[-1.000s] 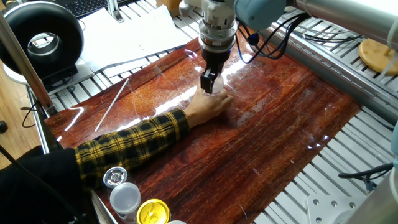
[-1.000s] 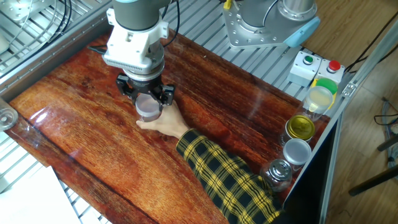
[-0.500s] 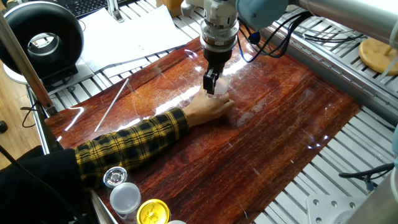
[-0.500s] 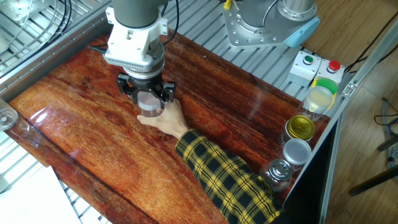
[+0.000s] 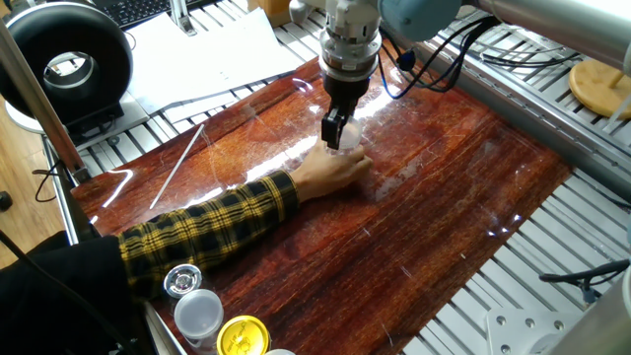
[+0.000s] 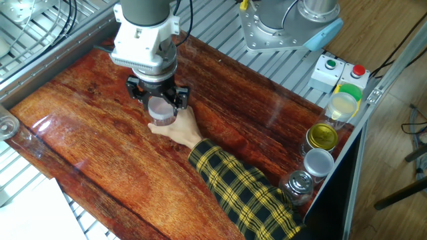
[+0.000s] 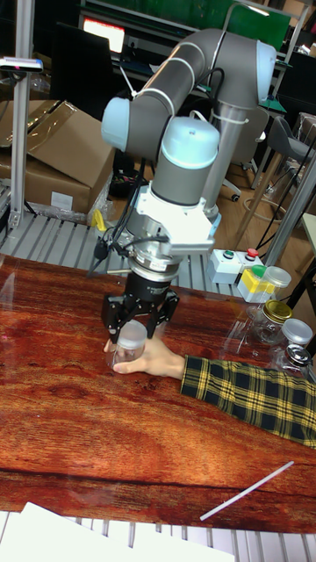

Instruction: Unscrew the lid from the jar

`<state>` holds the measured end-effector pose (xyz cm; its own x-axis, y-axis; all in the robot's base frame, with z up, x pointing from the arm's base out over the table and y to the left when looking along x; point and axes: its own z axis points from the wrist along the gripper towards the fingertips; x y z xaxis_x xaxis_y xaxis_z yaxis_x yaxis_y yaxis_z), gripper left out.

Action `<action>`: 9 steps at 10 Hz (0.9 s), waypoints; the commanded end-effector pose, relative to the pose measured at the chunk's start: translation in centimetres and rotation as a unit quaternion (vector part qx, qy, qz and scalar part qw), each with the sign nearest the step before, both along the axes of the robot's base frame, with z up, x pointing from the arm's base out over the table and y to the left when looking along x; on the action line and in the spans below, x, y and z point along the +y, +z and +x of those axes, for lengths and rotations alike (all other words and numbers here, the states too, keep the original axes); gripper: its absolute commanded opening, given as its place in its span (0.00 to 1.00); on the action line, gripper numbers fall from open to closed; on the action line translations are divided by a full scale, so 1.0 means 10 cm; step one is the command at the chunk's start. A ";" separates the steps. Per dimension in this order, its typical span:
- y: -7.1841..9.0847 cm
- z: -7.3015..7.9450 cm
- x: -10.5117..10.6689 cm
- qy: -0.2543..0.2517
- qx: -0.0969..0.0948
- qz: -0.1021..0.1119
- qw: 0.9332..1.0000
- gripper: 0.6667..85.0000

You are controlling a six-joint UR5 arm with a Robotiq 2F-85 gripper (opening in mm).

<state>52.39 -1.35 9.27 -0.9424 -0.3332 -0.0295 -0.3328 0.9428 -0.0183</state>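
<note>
The small clear jar (image 6: 162,121) stands on the red-brown wooden board (image 6: 87,143), steadied from the side by a person's hand (image 6: 181,128) in a yellow-plaid sleeve. Its translucent white lid (image 6: 160,107) sits on top, between the black fingers of my gripper (image 6: 160,104), which comes straight down from above and is shut on the lid. The tall fixed view shows the lid (image 7: 132,333) and jar (image 7: 128,353) below the gripper (image 7: 134,330), with the hand (image 7: 156,361) at the right. In one fixed view the gripper (image 5: 338,135) hides most of the jar (image 5: 347,150).
Spare jars line the board's edge: gold-lidded (image 6: 322,136), white-lidded (image 6: 319,162), metal-lidded (image 6: 298,182), and another white-lidded (image 5: 243,336). A button box (image 6: 340,71) sits behind them. A thin white stick (image 5: 177,164) lies on the board. Paper (image 5: 207,49) lies beyond it.
The gripper has risen a little while staying on the lid. The hand and jar have stayed in place.
</note>
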 end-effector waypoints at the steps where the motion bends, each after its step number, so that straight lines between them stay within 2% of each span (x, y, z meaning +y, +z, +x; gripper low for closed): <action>1: 0.12 -0.08 0.09 -0.101 0.012 0.033 0.994 0.79; 3: 0.13 -0.07 0.15 -0.147 0.019 0.053 0.987 0.79; 5: 0.16 -0.10 0.13 -0.177 0.029 0.063 0.982 0.79; 6: 0.15 -0.11 0.06 -0.180 0.029 0.053 0.982 0.79; 9: 0.11 -0.11 0.02 -0.181 0.027 0.044 0.982 0.78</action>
<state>51.29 -1.00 10.34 -1.0000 -0.0060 0.0063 -0.0056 0.9974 0.0723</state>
